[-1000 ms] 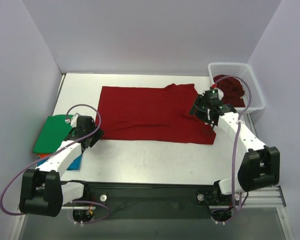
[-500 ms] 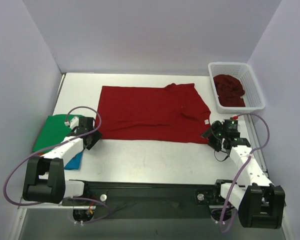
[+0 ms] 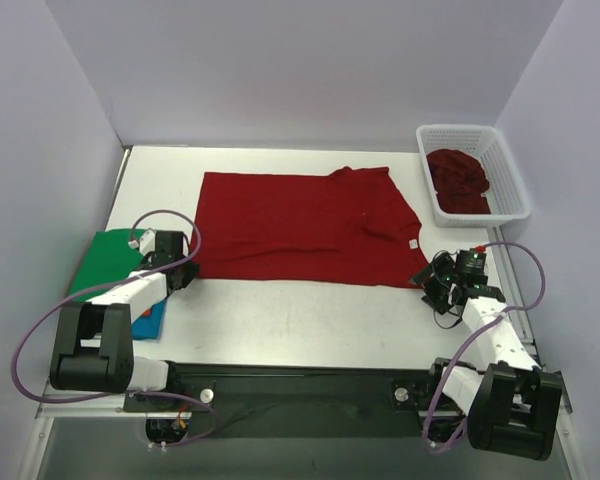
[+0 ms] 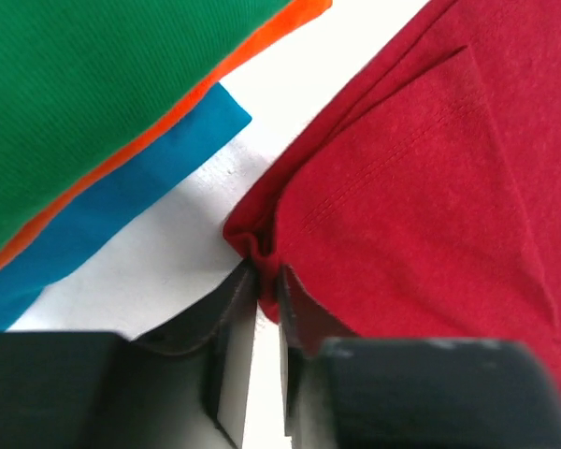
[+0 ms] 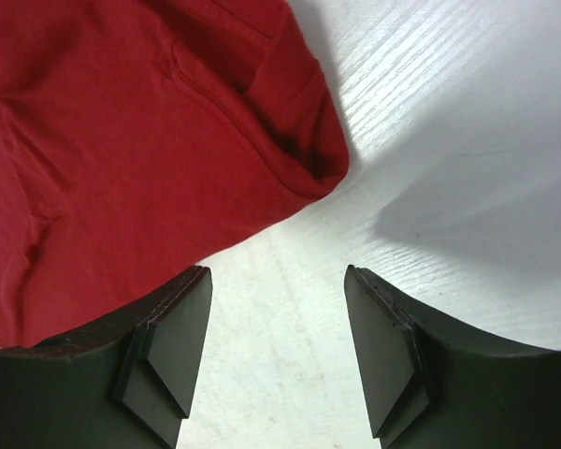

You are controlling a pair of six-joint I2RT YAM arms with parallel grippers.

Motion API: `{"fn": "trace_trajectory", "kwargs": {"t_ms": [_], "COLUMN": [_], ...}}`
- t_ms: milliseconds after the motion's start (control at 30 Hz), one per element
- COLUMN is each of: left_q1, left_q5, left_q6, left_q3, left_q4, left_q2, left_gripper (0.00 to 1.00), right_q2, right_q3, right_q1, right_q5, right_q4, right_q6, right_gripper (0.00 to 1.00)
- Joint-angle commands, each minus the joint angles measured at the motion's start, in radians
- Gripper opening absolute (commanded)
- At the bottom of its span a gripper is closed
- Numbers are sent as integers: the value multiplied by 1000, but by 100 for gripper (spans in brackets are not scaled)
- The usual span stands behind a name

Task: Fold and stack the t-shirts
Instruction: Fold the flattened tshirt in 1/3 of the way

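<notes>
A dark red t-shirt (image 3: 300, 228) lies spread flat on the white table. My left gripper (image 3: 185, 272) is shut on its near-left corner; the left wrist view shows the cloth (image 4: 430, 187) pinched between the jaws of the gripper (image 4: 266, 281). My right gripper (image 3: 427, 280) is open and empty just off the shirt's near-right corner (image 5: 299, 159), with bare table between its fingers (image 5: 173, 346). A folded stack of a green shirt (image 3: 105, 262), an orange one (image 4: 215, 84) and a blue one (image 4: 122, 215) lies at the left. Another dark red shirt (image 3: 458, 178) sits crumpled in the basket.
A white mesh basket (image 3: 508, 172) stands at the far right against the wall. Grey walls close in the table at the back and both sides. The arms' black base rail (image 3: 300, 385) runs along the near edge.
My right arm moved off the shirt's right side, drew back toward the near edge and now hovers open off the near-right corner. My left gripper stayed at the near-left corner.
</notes>
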Motion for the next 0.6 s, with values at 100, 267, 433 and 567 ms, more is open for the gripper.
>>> {"fn": "trace_trajectory", "kwargs": {"t_ms": [100, 267, 433, 567], "left_q1": [6, 6, 6, 6], "left_q5": [22, 36, 33, 3], "left_q6": [14, 17, 19, 22], "left_q3": [4, 3, 4, 17], "left_q4": [59, 56, 23, -45], "left_q2": [18, 12, -11, -43], "left_gripper": [15, 4, 0, 0], "right_q2": [56, 149, 262, 265], "right_q3": [-1, 32, 110, 137], "right_q1": [-19, -19, -19, -25], "right_q5": [33, 41, 48, 40], "right_q4": [32, 73, 85, 47], "right_q6": [-37, -54, -81, -104], "right_gripper": [59, 49, 26, 2]}}
